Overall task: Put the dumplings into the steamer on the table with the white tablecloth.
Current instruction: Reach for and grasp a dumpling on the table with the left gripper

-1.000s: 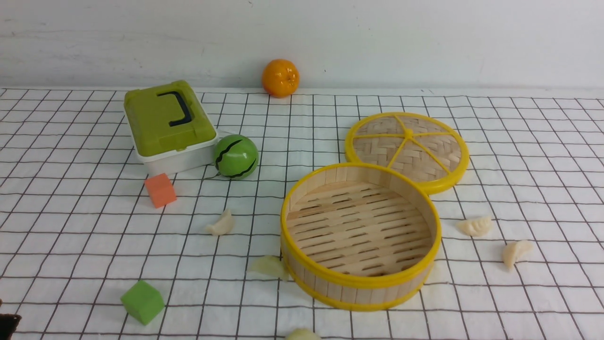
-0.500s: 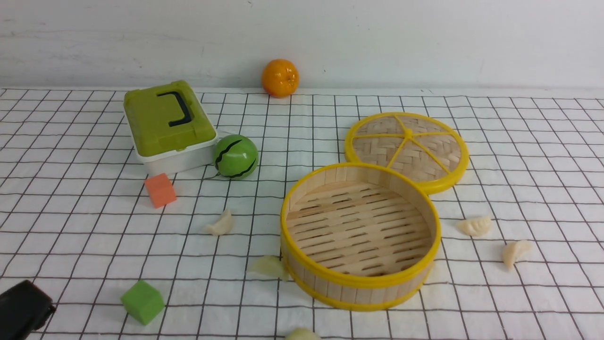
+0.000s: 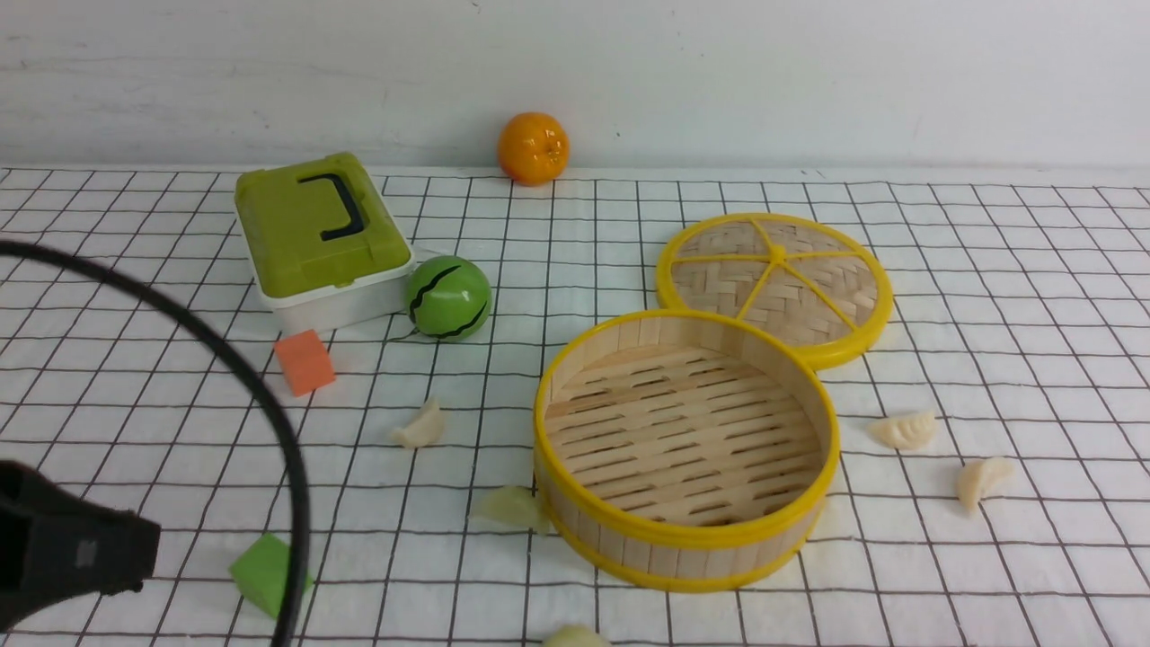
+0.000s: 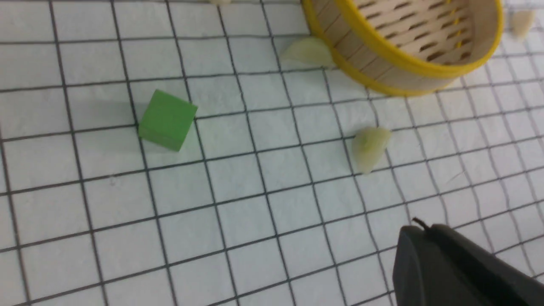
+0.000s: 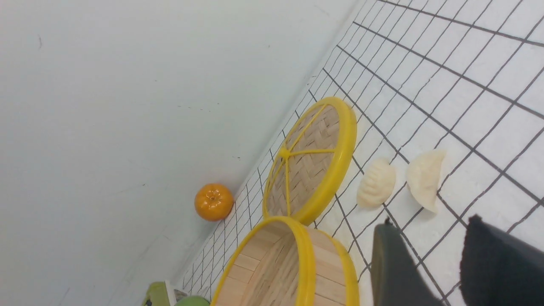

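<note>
Dumplings, five in all, lie on the white tablecloth [image 3: 1015,296] that covers the counter [image 3: 1033,557], every one outside the steamer [image 3: 690,537]. Take the steamer as the middle of the dial in the front view. One dumpling [image 3: 420,425] sits at 9 o'clock, well apart. A pale greenish dumpling [image 3: 514,506] at 8 o'clock lies just beside the wall; whether it touches I cannot tell. Another dumpling [image 3: 575,636] at 7 o'clock is cut off by the lower edge. Around 3 o'clock lie a nearer dumpling [image 3: 905,430] and a farther dumpling [image 3: 981,479]. The woven lid [image 3: 774,283] lies flat at 1 o'clock, its rim meeting the steamer's.

The left claw [image 3: 148,548] shows far out at 8 o'clock, pressed shut with nothing in it. It is near a green cube [image 3: 256,571], which a black cable [image 3: 269,404] crosses. The right claw [image 5: 431,223] appears only in its own wrist view. Its fingers stand apart with cloth showing between them, gripping nothing, above and well short of the two dumplings at 3 o'clock.
</note>
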You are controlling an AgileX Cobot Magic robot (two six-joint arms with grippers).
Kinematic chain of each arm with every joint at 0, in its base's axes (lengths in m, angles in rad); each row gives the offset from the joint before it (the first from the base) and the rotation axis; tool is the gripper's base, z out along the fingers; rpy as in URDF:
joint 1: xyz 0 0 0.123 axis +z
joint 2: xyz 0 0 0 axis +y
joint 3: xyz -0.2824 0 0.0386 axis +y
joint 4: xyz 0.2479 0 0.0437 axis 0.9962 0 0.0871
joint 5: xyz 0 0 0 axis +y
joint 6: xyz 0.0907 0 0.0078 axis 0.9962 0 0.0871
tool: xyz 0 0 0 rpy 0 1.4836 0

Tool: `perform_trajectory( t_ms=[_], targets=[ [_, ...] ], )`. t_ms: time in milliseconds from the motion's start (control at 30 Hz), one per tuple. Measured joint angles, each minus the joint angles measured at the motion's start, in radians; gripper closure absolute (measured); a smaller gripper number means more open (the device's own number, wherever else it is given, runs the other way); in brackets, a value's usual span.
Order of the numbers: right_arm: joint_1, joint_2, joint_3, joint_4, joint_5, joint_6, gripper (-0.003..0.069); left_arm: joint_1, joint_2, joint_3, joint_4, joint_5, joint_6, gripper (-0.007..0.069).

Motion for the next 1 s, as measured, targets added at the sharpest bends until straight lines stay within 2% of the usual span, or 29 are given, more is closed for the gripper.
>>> perform_trajectory(
  t_ms=[200, 233, 300, 400, 467, 567, 633, 700, 767, 900, 1000],
  targets=[
    [0.078, 0.008, -0.180, 0.000, 0.147, -0.252, 0.0431, -0.107, 0.278, -0.176, 0.112, 0.020, -0.071, 0.0637],
    [0.084, 0.011, -0.189, 0.000, 0.160, -0.263, 0.0433, -0.109, 0.287, -0.182, 0.115, 0.022, -0.074, 0.0637],
    [0.117, 0.096, -0.323, 0.000, 0.262, -0.393, 0.0499, -0.115, 0.409, -0.268, 0.124, 0.042, -0.084, 0.0637],
    [0.139, 0.217, -0.432, -0.003, 0.382, -0.487, 0.0576, -0.119, 0.525, -0.362, 0.143, 0.076, -0.085, 0.0637],
    [0.147, 0.328, -0.538, -0.003, 0.500, -0.584, 0.0652, -0.120, 0.627, -0.453, 0.170, 0.114, -0.085, 0.0636],
    [0.153, 0.480, -0.652, 0.014, 0.679, -0.709, 0.0680, -0.120, 0.738, -0.564, 0.210, 0.133, -0.085, 0.0617],
    [0.153, 0.567, -0.709, 0.048, 0.776, -0.812, 0.0681, -0.120, 0.813, -0.626, 0.229, 0.136, -0.084, 0.0579],
    [0.153, 0.603, -0.725, 0.074, 0.808, -0.852, 0.0681, -0.120, 0.839, -0.651, 0.231, 0.136, -0.076, 0.0551],
    [0.153, 0.657, -0.732, 0.131, 0.838, -0.942, 0.0681, -0.120, 0.897, -0.680, 0.220, 0.137, -0.034, 0.0475],
    [0.153, 0.687, -0.732, 0.189, 0.836, -1.005, 0.0680, -0.120, 0.951, -0.687, 0.176, 0.129, 0.039, 0.0367],
    [0.153, 0.689, -0.732, 0.198, 0.819, -1.024, 0.0678, -0.131, 0.974, -0.687, 0.163, 0.097, 0.080, 0.0338]
  ],
)
